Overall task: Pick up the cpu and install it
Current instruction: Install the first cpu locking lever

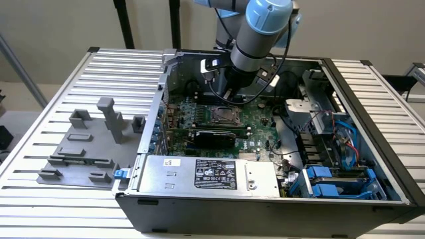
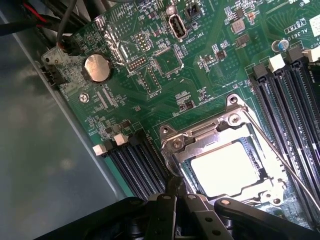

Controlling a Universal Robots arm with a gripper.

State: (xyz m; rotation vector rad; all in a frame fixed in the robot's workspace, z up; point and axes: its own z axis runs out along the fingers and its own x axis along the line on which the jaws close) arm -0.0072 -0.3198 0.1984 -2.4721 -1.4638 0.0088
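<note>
Motherboard, cpu in socket

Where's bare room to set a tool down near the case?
The ribbed table is bare beyond the grey fixture blocks, and at the exterior view's right of the PC case. Inside is crowded: motherboard, cables, arm over the CPU socket.

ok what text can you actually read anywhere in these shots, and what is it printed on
"INT USB": on the green motherboard, beside the upright USB port.
"AL361": on the green motherboard, near the memory slots.
Power supply label: blurred, unreadable.
Other board silkscreen: too small to read.
</note>
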